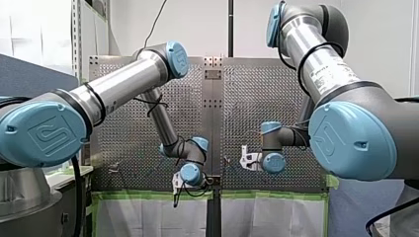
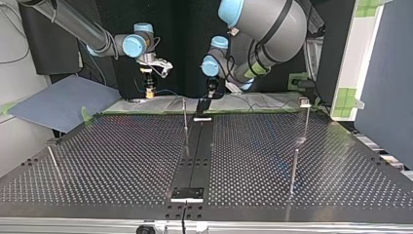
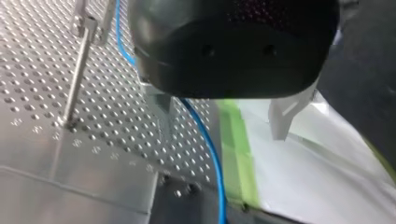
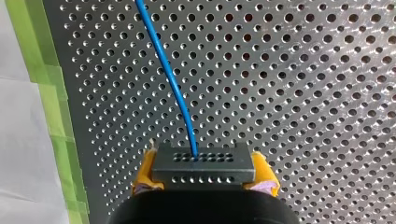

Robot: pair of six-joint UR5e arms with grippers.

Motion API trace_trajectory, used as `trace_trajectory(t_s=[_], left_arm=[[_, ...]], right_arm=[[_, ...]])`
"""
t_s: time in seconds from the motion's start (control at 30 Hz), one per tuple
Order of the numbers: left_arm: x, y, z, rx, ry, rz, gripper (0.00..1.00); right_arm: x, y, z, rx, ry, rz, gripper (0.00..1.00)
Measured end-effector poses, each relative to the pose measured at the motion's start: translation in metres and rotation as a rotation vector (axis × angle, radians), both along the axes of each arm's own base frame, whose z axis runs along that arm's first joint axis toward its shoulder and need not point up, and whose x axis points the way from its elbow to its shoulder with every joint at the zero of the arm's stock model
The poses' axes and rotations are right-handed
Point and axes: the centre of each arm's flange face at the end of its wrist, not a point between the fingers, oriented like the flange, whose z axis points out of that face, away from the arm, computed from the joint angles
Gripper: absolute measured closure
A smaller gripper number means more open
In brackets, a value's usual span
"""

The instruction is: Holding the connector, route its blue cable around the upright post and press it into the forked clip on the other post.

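Perforated metal table [image 2: 122, 161], thin upright posts [image 2: 185, 117], green tape [image 4: 60, 140] along its edge

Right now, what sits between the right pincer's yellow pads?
The black connector, clamped by both pads, blue cable leaving its face; right wrist view shows it.

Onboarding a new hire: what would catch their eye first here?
In the right wrist view, my right gripper, with yellow pads, clamps a dark grey perforated connector block, a thin blue cable running from it across the perforated metal table. In the left wrist view, my left gripper hangs open over the cable, beside a slim metal upright post.
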Motion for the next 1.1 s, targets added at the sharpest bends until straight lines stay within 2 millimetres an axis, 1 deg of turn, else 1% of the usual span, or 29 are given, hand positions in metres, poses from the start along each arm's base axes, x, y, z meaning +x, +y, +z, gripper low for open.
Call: trace_trajectory(t_s=[0.27, 0.7, 0.9, 1.03, 1.1], left_arm=[[0.006, -0.009, 0.003, -0.115, -0.037, -0.012, 0.00], [0.014, -0.015, 0.012, -0.249, -0.129, 0.097, 0.00], [0.011, -0.022, 0.016, -0.305, -0.178, 0.138, 0.00], [0.004, -0.031, 0.018, -0.317, -0.204, 0.153, 0.00], [-0.001, -0.036, 0.019, -0.318, -0.209, 0.155, 0.00]], right_arm=[[-0.001, -0.001, 0.000, 0.000, -0.004, 0.004, 1.00], [0.005, -0.005, 0.002, 0.028, -0.044, 0.085, 1.00], [0.003, -0.012, 0.004, 0.055, -0.097, 0.115, 1.00], [0.000, -0.017, 0.003, 0.074, -0.132, 0.134, 1.00], [0.000, -0.021, 0.000, 0.086, -0.137, 0.145, 1.00]])
